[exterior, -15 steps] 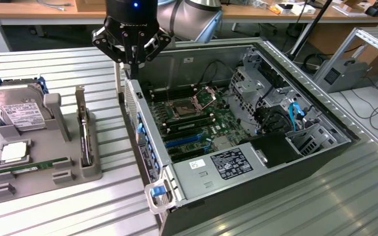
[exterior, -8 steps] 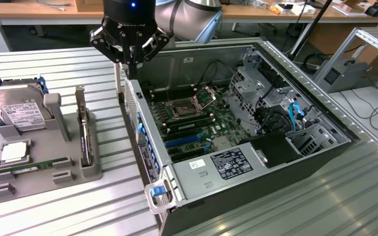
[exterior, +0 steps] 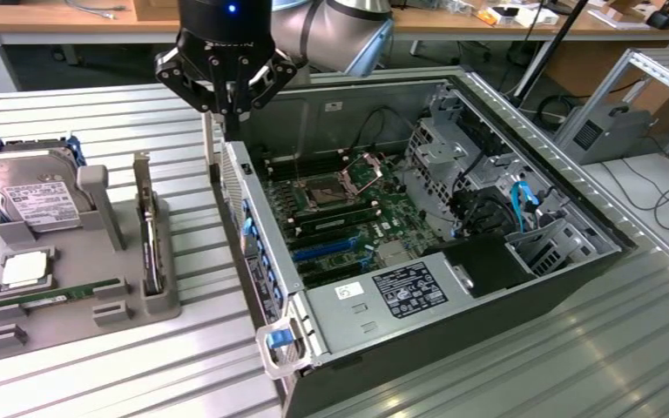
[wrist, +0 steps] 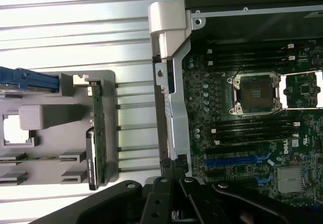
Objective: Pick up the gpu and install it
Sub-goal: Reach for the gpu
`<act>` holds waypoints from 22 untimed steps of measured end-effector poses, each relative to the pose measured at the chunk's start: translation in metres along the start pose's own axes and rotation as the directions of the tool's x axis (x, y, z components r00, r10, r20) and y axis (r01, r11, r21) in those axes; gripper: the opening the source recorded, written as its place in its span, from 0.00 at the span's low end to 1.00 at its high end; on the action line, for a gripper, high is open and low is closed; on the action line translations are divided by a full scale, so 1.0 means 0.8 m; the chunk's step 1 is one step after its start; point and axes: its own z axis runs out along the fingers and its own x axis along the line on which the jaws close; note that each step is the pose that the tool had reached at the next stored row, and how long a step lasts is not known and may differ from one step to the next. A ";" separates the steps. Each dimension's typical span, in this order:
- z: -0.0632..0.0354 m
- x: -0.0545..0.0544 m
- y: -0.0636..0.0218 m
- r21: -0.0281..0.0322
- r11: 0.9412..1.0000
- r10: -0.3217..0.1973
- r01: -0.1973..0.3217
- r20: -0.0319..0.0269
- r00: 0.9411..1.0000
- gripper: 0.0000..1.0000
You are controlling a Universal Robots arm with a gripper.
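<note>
- A ribbed metal table (exterior: 114, 383) fills the lower part of the exterior view. An open computer case (exterior: 352, 326) lies on its side at lower centre, with a blue latch (exterior: 274, 340) at its nearest corner.
- At the lower left of that view, a gray holder (exterior: 62, 329) sits on the table beside the case without touching it.
- In the holder's near part, 1 green memory stick (exterior: 73, 294) stands on its long edge, and a square processor chip (exterior: 27, 270) lies just behind it.
- The gpu (exterior: 145, 235) stands on its long edge in a slot along the side of the holder nearest the case. Its silver bracket rises at the far end.
- A hard drive (exterior: 38, 205) with a white label leans upright at the holder's far left, in a blue frame.
- Inside the case, the motherboard (exterior: 364, 218) shows a blue slot (exterior: 323, 251) and, farther back, an open processor socket (exterior: 328, 193).
- The gripper (exterior: 233, 109) hangs at the upper centre of the exterior view, over the far end of the case wall that faces the holder.
- Its 2 fingers are clenched together with nothing between them. Whether the tips touch the wall cannot be told.
- The gpu sits apart from the gripper, toward the lower left, and is not gripped.
- Wooden benches (exterior: 451, 22) cross the top of the frame.
</note>
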 end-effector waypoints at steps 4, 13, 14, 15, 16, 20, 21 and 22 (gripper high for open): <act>0.000 0.002 0.000 0.000 1.000 0.000 0.000 0.000 1.000 0.11; 0.000 0.009 -0.001 0.000 1.000 0.000 0.000 0.000 1.000 0.11; 0.000 0.010 -0.001 0.000 1.000 0.000 0.000 0.000 1.000 0.11; 0.000 0.011 -0.001 0.000 1.000 0.000 0.000 0.000 1.000 0.11; 0.000 0.012 -0.001 0.000 1.000 0.000 0.000 0.000 1.000 0.11; 0.000 0.014 -0.001 0.000 1.000 0.000 0.000 0.000 1.000 0.11; 0.000 0.015 -0.001 0.000 1.000 0.000 0.000 0.000 1.000 0.11; 0.000 0.015 -0.001 0.000 1.000 0.000 0.000 0.000 1.000 0.11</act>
